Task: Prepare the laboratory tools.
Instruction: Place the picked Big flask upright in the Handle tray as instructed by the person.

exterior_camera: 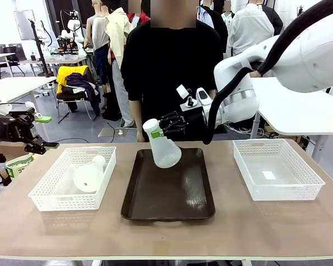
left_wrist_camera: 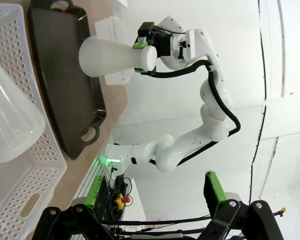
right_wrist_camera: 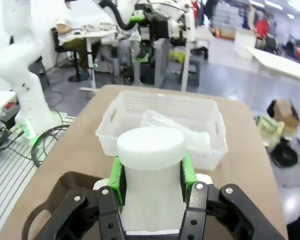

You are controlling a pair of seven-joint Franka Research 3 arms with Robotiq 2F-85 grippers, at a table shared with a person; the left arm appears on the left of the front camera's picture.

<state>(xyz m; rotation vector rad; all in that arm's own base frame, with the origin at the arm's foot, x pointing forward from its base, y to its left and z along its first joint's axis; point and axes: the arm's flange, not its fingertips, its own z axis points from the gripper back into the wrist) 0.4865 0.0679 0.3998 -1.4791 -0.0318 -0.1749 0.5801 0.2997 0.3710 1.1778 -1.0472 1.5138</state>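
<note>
Frosted flask (exterior_camera: pixel 166 151) hangs tilted over the tray (exterior_camera: pixel 172 202), neck pinched in right fingers (right_wrist_camera: pixel 186 174); released so, it may topple. Left fingers (left_wrist_camera: pixel 214 192) gape empty.

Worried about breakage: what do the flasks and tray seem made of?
Held flask: likely frosted plastic, matte and translucent; frosted glass is possible. Basket flask: same milky look. Tray: dark brown, probably plastic, smooth semi-gloss with soft light reflections.
</note>
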